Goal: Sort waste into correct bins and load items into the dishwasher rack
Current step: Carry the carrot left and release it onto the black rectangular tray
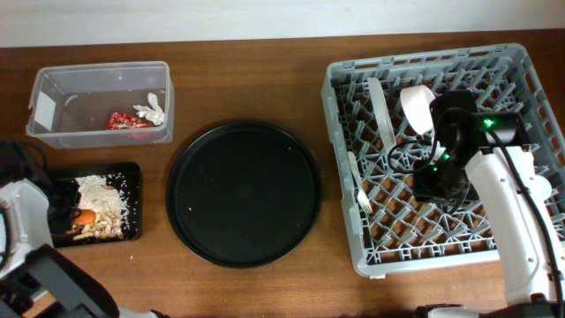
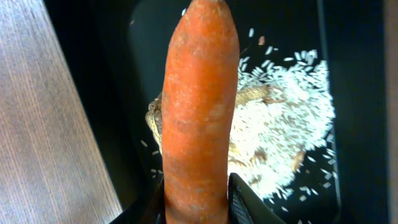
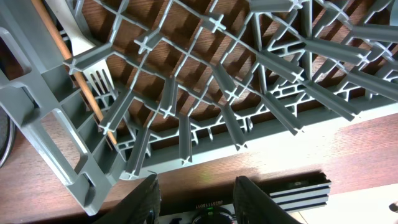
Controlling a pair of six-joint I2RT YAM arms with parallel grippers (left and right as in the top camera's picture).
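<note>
My left gripper (image 2: 196,202) is shut on the orange carrot (image 2: 199,106) and holds it over the shallow black tray (image 2: 354,93). Pale rice scraps (image 2: 286,124) and brown bits (image 2: 252,94) lie in that tray. In the overhead view the carrot (image 1: 85,215) and rice (image 1: 108,193) sit in the black tray (image 1: 132,170) at the left. The clear tub (image 1: 97,72) holds the red wrapper (image 1: 122,122) and white tissue (image 1: 153,109). My right gripper (image 3: 199,199) is open and empty over the grey rack (image 1: 521,79). The rack holds the white plate (image 1: 381,110), pink bowl (image 1: 418,102) and fork (image 1: 357,179). The cups are hidden.
The large round black tray (image 1: 244,193) lies between the bins and the rack. The right wrist view shows the rack's pegs (image 3: 261,62), the fork tines (image 3: 94,78) and the table edge below. The left arm (image 1: 18,212) fills the lower left corner.
</note>
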